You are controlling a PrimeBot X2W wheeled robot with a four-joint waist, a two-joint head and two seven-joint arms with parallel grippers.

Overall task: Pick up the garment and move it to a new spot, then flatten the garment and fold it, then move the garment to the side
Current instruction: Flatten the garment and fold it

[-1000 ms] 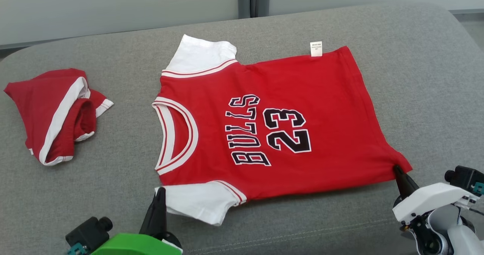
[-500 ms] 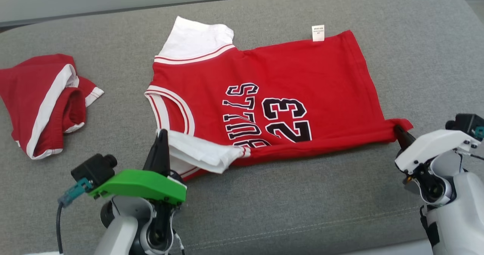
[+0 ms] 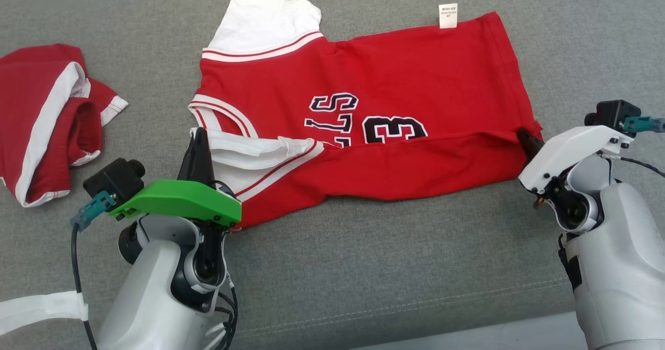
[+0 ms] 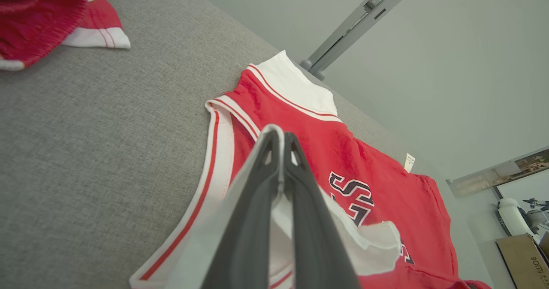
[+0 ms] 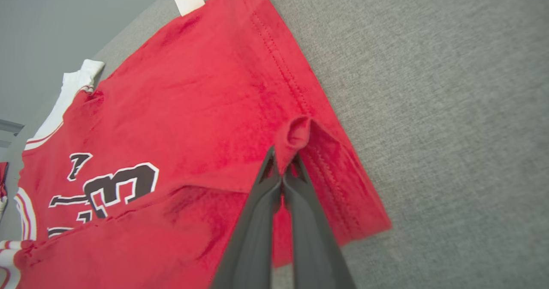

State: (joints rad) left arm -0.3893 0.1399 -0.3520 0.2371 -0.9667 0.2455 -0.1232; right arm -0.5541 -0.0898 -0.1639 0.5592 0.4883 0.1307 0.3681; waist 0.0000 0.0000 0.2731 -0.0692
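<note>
Left hand [image 3: 199, 133] pinched closed, right hand [image 3: 522, 134] likewise

The garment [image 3: 415, 69] is showing a red body, white sleeves, red-and-white striped trim and black characters outlined in white; its label [image 3: 448, 16] is showing white. The second garment [image 3: 31, 111] is displaying red with white bands. The cushion [image 3: 363, 267] is presenting plain grey. The left gripper [image 3: 200, 134] is wearing a green cover, the right gripper [image 3: 522, 134] white.

You've got the right gripper [image 5: 282, 171] clamped on the jersey [image 5: 193, 100] at its hem corner, fabric bunched above the tips; near edge folded over the number, grey cushion [image 5: 429, 109] beneath.
</note>
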